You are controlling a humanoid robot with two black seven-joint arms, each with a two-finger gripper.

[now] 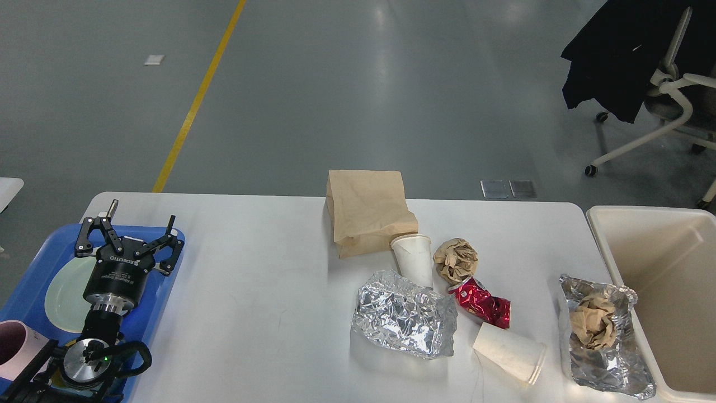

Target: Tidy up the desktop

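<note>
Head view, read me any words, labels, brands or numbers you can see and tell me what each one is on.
"ROBOTIQ": white letters, seen upside down, on the black body of the left hand.
Smaller white print beneath that name: too small to read.
Crushed red can: the pattern is too crumpled to read.
Paper cups, brown bag and foil: no text visible.

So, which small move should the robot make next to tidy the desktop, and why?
Probably lower the brown paper bag in the right gripper, now out of view, into the cream bin and let go. The right arm was carrying it toward that bin, and its gripper is still closed. The left gripper hovers open over the blue tray, far from the litter.
</note>
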